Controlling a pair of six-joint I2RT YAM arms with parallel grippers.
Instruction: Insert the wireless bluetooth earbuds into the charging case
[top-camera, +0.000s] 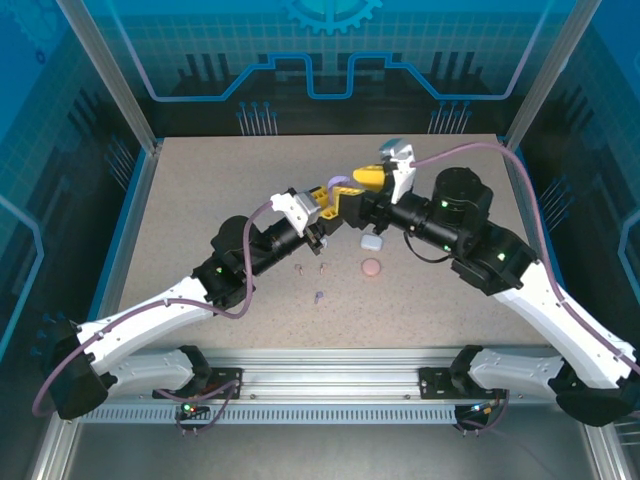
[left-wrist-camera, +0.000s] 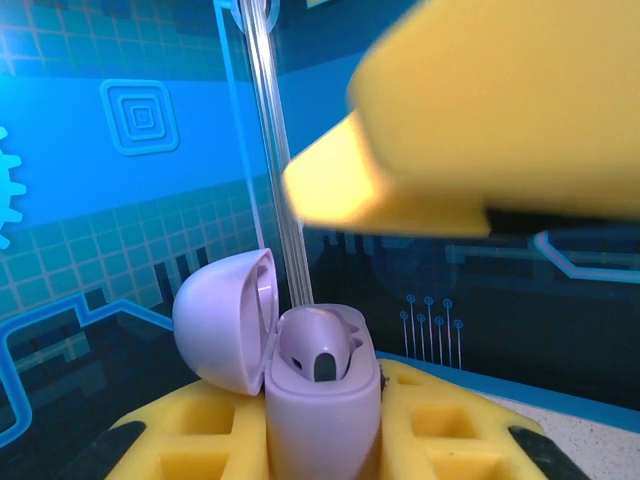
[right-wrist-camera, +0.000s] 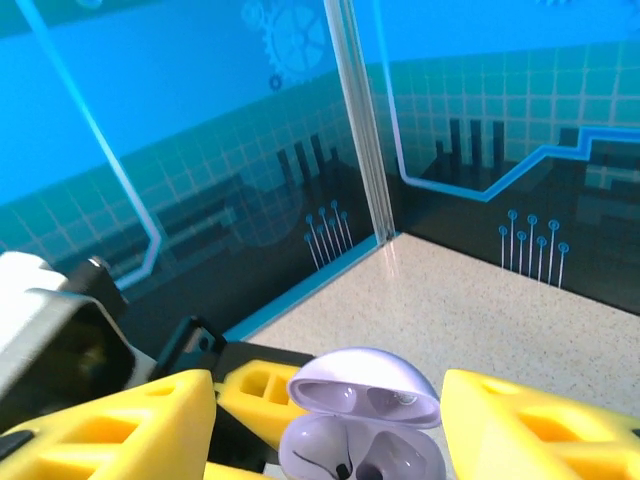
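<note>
Overhead, 3 loose earbuds (top-camera: 322, 268) on table (top-camera: 200, 220); wrist: lilac case (left-wrist-camera: 320, 400) open.

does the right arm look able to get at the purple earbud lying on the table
Probably yes: the right gripper is open and looks empty, and the purple earbud lies on bare table, apart from the left arm.

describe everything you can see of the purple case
The case is a small, glossy lilac plastic shell with rounded corners. It stands upright, clamped between the yellow jaws of the left gripper. Its hinged lid is swung open to one side, showing an earbud seated inside with a dark oval on it.
</note>
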